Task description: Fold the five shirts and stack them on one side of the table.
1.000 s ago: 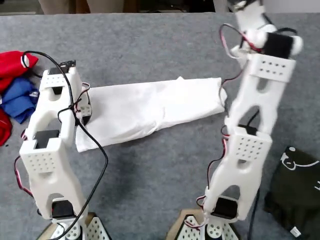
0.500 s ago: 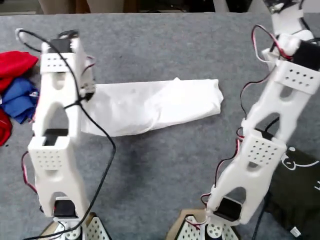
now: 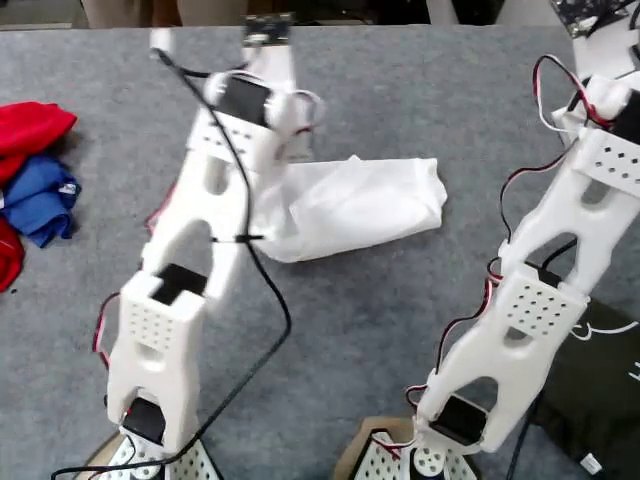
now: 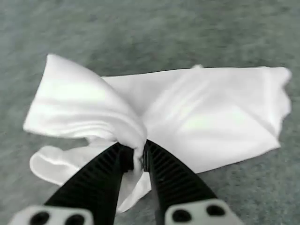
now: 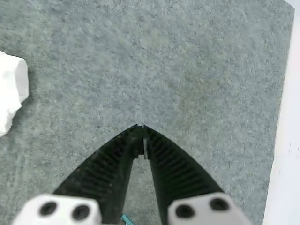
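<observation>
A white shirt [image 3: 355, 205] lies partly folded across the middle of the grey table [image 3: 400, 80]. My left gripper [image 4: 136, 157] is shut on the white shirt [image 4: 201, 117], pinching a raised corner of cloth that hangs over the rest. In the high view the left arm [image 3: 220, 180] leans over the shirt's left end. My right gripper [image 5: 140, 140] is shut with nothing in it, above bare table to the right of the shirt's end [image 5: 11, 89]. The right arm [image 3: 590, 170] stands at the table's right side.
A red shirt [image 3: 30, 128] and a blue shirt [image 3: 35, 198] lie bunched at the left edge. A dark shirt [image 3: 600, 390] with a white print lies at the front right. The table's right edge [image 5: 286, 117] is close to my right gripper.
My left arm has lifted the shirt's left end and carried it rightwards over the rest, shortening the shirt. My right arm has moved away to the right.
</observation>
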